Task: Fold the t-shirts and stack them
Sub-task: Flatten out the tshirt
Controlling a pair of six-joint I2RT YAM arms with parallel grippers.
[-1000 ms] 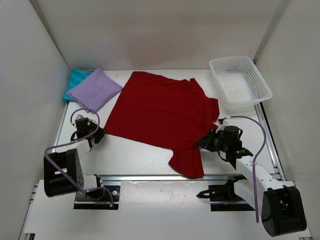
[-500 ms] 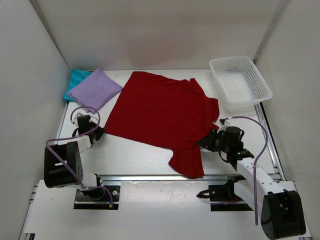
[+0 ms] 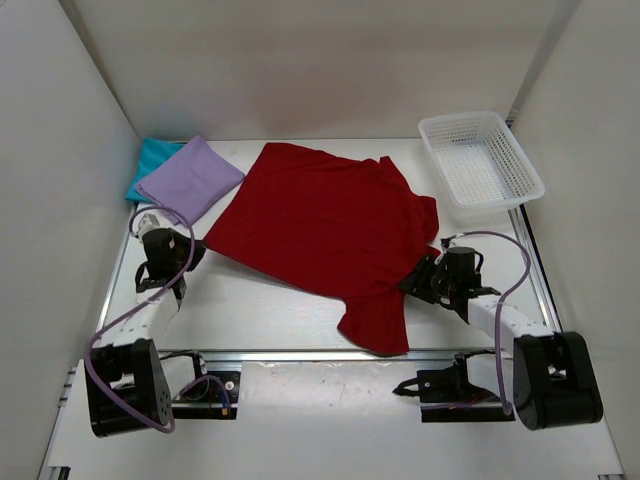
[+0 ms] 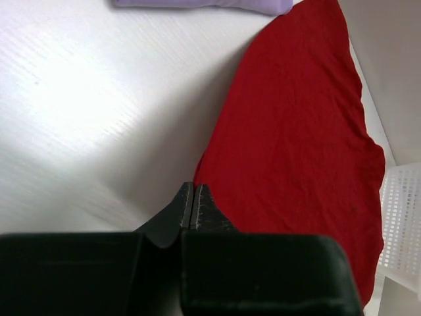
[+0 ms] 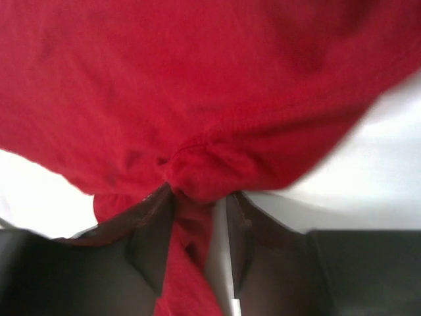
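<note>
The red shirt [image 3: 320, 225] is spread open, lightly creased; the folded lavender shirt [image 3: 190, 180] is laid on the teal shirt [image 3: 150, 160] at the far left. The red shirt's bunched right edge is between the right gripper's closing fingers, while the left gripper [image 4: 192, 197] is held with fingers pressed together at its left corner.

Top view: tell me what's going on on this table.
The dark red cloth t-shirt lies spread flat mid-table, not yet folded. The right gripper is closing on a bunch of its near right edge. The left gripper is shut at the shirt's near left corner, holding the cloth. The folded lavender cloth t-shirt lies on the teal cloth t-shirt in the far left corner.
</note>
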